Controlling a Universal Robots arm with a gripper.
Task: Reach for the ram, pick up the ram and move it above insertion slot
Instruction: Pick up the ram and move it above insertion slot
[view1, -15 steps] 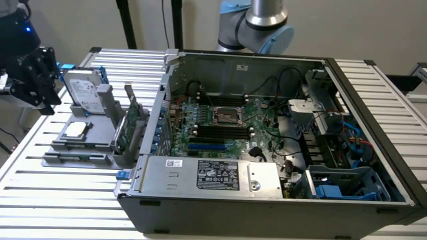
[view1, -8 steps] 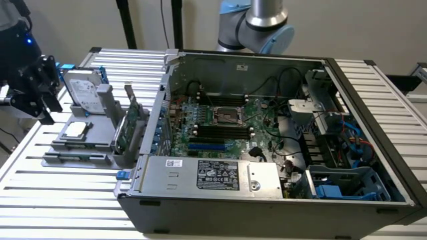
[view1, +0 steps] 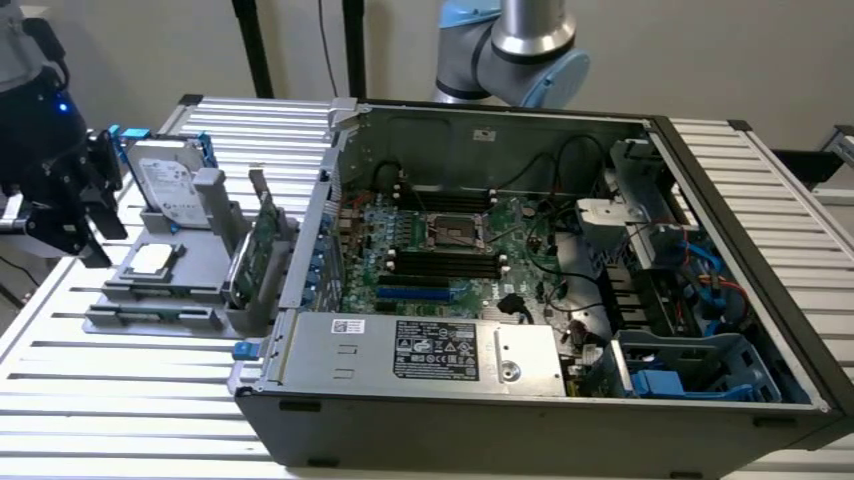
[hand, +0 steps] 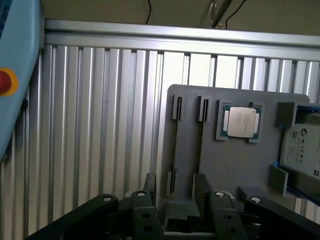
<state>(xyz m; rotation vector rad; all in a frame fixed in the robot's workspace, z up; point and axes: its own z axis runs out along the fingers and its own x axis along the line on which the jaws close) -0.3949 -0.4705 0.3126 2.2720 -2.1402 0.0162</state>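
The black two-fingered hand is partly open and holds nothing. Just beyond its fingertips, in a slot of the flat grey plastic holder, runs a thin dark line that seems to be the ram standing on edge. Further from the hand, a square silver processor chip and then a silver hard drive sit on the holder. The holder rests on the ribbed aluminium bench. Well apart from the hand stands the open grey computer case.

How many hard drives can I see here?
1. The hard drive stands in the gray holder at the exterior view's left, beside the computer case. Others may be hidden inside it.
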